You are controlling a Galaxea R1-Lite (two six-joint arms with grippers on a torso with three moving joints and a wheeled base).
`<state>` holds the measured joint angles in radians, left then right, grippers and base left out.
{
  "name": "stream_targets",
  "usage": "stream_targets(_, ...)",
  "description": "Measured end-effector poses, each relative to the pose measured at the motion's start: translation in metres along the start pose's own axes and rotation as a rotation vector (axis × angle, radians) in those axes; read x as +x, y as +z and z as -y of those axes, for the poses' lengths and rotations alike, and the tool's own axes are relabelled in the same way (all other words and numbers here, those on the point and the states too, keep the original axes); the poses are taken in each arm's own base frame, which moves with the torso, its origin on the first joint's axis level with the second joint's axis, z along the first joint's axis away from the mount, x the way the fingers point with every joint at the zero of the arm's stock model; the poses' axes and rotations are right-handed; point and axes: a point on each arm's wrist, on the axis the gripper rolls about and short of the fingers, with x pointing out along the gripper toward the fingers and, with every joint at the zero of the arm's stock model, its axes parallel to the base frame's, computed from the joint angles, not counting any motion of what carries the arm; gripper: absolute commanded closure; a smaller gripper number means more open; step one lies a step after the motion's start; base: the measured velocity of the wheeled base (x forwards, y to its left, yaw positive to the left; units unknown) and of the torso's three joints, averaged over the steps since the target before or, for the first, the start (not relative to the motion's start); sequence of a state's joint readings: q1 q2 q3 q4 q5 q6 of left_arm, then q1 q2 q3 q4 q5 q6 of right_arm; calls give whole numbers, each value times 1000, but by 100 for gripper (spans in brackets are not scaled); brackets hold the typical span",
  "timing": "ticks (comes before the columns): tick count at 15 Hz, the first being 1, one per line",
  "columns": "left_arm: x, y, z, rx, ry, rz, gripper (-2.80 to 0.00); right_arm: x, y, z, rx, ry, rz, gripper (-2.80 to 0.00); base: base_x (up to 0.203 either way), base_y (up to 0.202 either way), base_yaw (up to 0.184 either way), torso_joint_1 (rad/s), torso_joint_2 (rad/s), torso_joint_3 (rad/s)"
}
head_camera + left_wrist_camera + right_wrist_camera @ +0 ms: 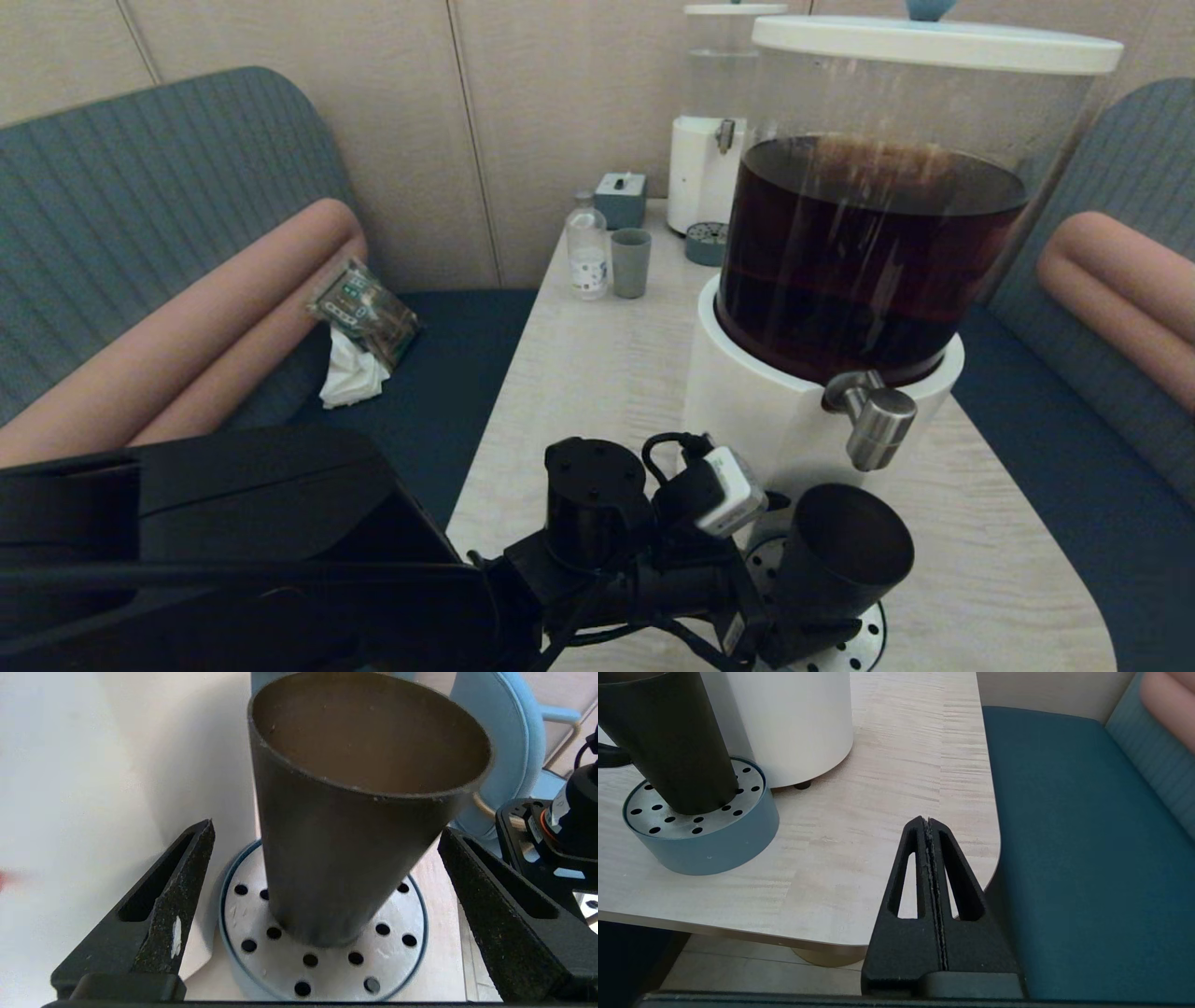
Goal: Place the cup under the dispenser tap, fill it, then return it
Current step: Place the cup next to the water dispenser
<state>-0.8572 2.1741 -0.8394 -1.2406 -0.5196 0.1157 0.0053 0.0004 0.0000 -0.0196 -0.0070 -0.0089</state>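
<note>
The black cup (845, 551) stands upright on a round perforated drip tray (864, 644), just below and in front of the silver dispenser tap (873, 420) of the big dispenser of dark liquid (868, 252). My left gripper (327, 827) is open, with one finger (177, 896) on each side of the cup (345, 858) and neither touching it. My left arm (653, 560) reaches in from the lower left. No stream shows at the tap. My right gripper (927, 822) is shut on nothing, over the table's near right corner, away from the cup (668, 742).
At the table's far end stand a grey-green cup (630, 263), a clear bottle (587, 247), a small grey box (621, 198) and a smaller clear-liquid dispenser (714, 140). Blue benches flank the table; a packet and tissue (359, 322) lie on the left one.
</note>
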Motion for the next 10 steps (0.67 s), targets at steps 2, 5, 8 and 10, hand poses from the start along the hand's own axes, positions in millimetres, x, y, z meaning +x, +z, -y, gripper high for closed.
stream_targets(2,4,-2,-2,1,0,2,-280,0,0,0,0,0,0,0,0,0,0,0,0,0)
stream_targets(5,10,-4,-5,3,-1,7,-280,0,0,0,0,1,0,0,0,0,0,0,0,0)
stream_targets(8,17,-4,-5,7,-7,18,-280,0,0,0,0,1,0,0,0,0,0,0,0,0)
stream_targets(10,21,-5,-5,9,-11,20,-280,0,0,0,0,1,0,0,0,0,0,0,0,0)
